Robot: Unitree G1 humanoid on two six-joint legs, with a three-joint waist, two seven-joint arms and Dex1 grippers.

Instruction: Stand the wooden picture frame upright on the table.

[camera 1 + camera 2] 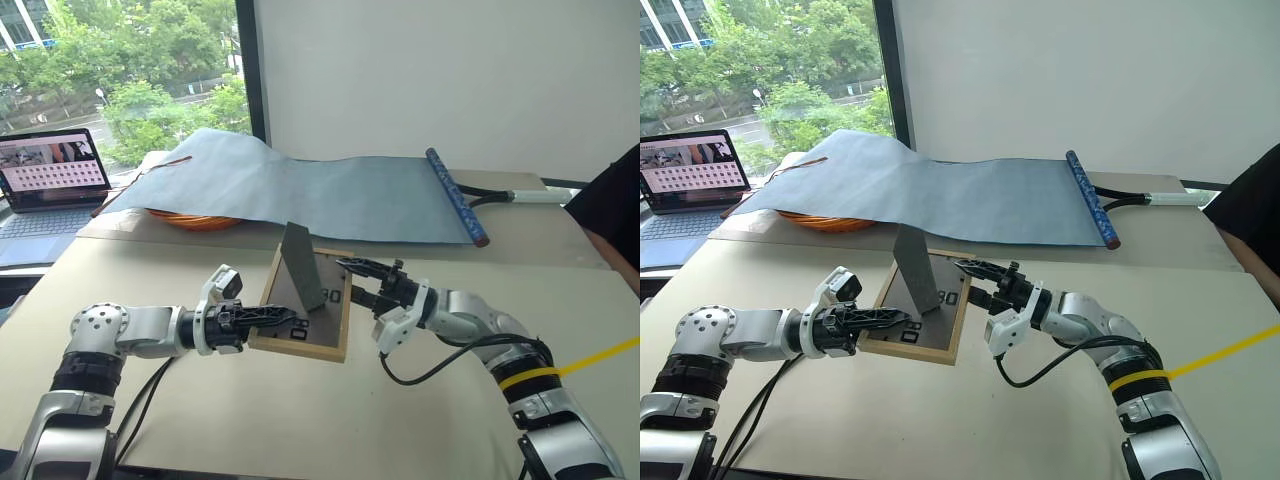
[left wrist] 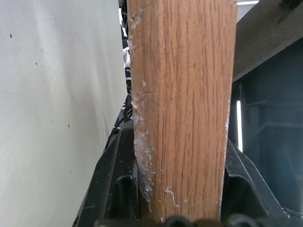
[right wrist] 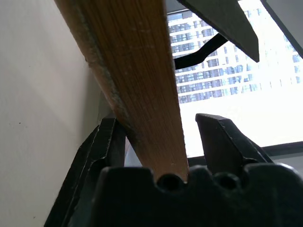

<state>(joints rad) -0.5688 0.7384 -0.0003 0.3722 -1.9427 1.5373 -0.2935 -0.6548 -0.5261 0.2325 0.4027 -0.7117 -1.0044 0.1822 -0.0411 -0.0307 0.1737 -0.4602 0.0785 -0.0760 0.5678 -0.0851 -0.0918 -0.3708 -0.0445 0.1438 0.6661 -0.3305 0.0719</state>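
Beige table (image 1: 420,400) (frame (image 1: 335,350) mid-table)

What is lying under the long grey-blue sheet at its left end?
An orange, rounded object peeks out from beneath the grey-blue sheet, near its left end on the table. Only its lower edge is visible; the sheet covers the rest, so I cannot tell what it is.

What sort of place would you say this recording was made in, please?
Probably an office or lab room above street level: a beige table by a window over trees, an open laptop with a lit screen, and a plain white wall.
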